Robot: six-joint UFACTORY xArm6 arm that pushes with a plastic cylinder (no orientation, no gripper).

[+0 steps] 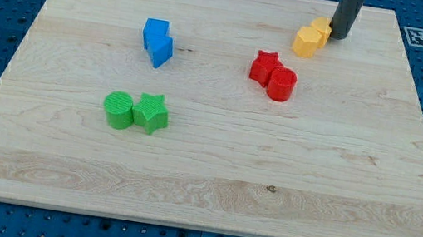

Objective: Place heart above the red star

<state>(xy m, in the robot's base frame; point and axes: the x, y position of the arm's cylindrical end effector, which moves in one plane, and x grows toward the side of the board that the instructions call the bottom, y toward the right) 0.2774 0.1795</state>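
A red star [264, 65] lies right of the board's middle, touching a red cylinder [282, 84] at its lower right. Two yellow blocks lie above it, near the view's top right: a yellow hexagon and a yellow heart [307, 42] touching it at its upper right. My tip [338, 35] stands at the right side of the heart, touching or nearly touching it. The heart is above and right of the red star, with a gap between them.
Two blue blocks [157, 41] sit touching at the upper left of the middle. A green cylinder [119, 110] and a green star [151, 113] sit touching at the lower left. The wooden board [200, 192] lies on a blue pegboard.
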